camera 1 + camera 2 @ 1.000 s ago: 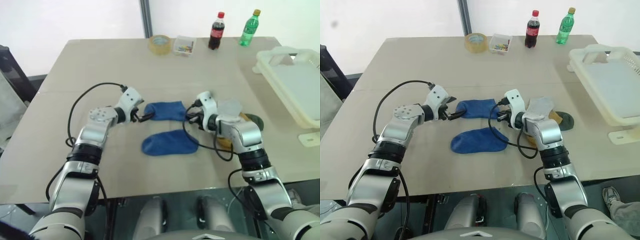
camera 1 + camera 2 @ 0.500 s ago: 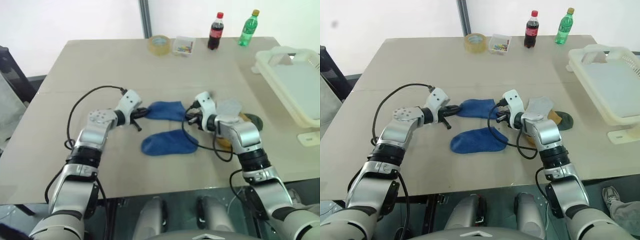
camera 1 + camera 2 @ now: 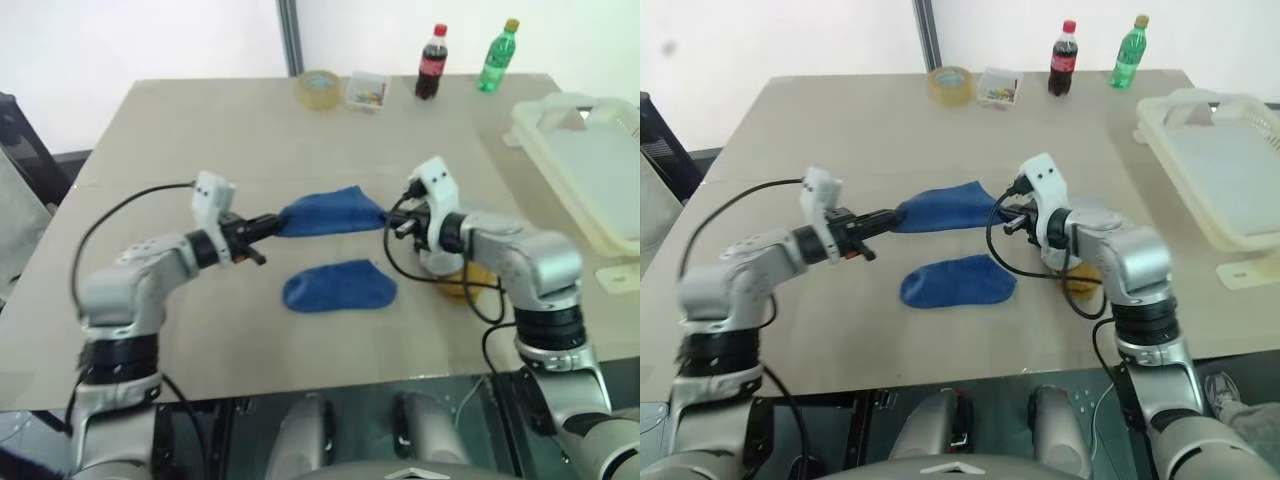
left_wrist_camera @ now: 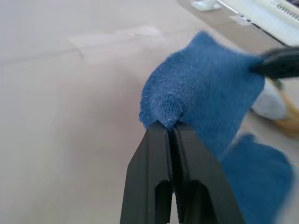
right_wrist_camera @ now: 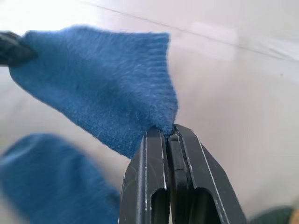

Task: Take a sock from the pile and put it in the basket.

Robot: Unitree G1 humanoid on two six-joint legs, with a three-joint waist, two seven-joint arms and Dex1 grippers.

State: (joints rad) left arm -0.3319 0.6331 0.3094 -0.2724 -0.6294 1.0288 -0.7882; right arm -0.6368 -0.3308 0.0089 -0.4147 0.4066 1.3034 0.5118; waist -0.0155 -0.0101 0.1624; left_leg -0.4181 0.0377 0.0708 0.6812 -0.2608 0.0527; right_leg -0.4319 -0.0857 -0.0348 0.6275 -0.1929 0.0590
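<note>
Left eye view showed a second blue sock [image 3: 338, 286] lying flat on the worktop [image 3: 200, 130], nearest the robot. Just past it, the sock [image 3: 330, 212] hung in the air between both arms. The left end effector [image 3: 268, 225] was shut on the sock's end at 9 o'clock. The right end effector [image 3: 392, 222] was shut on its other end at 3 o'clock. So the picking-up part looked done. What was left of the pile [image 3: 470, 275] peeked out under the right arm. The basket [image 3: 590, 170] sat well apart at 2 o'clock, with no sock seen in it. Carrying the sock over and dropping it in was left to do.
</note>
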